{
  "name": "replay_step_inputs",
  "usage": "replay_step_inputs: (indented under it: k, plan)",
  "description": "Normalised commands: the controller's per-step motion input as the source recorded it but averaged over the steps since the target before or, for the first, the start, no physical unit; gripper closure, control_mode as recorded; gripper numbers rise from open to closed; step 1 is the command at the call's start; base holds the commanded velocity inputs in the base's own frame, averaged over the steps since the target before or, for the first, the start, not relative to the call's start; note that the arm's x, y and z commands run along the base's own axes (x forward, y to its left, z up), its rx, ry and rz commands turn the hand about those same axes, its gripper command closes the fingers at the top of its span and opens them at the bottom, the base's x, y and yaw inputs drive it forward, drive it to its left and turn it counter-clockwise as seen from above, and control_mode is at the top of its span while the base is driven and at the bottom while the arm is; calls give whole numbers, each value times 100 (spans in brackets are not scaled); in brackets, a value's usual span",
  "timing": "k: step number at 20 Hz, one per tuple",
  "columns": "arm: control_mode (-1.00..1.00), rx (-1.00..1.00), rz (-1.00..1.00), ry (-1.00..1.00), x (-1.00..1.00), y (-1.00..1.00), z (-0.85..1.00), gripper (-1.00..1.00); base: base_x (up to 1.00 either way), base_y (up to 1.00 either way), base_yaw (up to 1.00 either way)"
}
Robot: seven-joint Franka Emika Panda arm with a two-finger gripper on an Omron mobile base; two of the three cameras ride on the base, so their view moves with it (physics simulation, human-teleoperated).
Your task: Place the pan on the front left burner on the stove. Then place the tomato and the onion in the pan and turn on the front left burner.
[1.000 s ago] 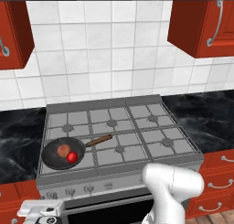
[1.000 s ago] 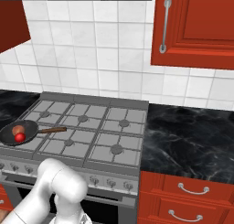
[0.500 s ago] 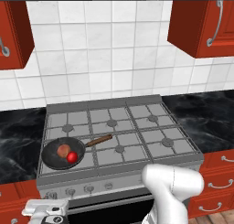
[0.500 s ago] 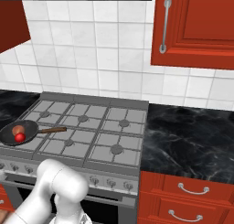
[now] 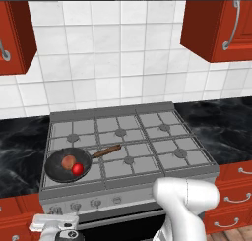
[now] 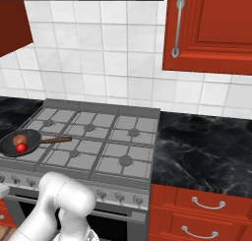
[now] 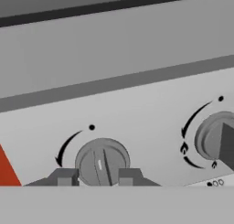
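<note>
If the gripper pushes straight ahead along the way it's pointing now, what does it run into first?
The knob on the stove front panel. The gripper has its fingers either side of it, apparently closed on it, so little or no gap seems left; depth is hard to judge.

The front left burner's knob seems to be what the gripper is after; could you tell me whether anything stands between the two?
Nothing visible does. In the hand view the gripper has its two fingertips on either side of a knob on the stove front panel, closed on it. The pan already holds the tomato and onion.
</note>
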Motion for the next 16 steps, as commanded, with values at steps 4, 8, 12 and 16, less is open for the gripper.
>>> replay_step_inputs:
  k: [4,8,12,16]
  plan:
    - [-100,11,0,0,41,-11,-11,100,0,0,0]
    - [-100,0,0,0,59,5,-4,100,0,0,0]
    - [-100,-8,3,0,60,1,-17,100,0,0,0]
    - [-100,-17,8,-1,48,0,-35,100,0,0,0]
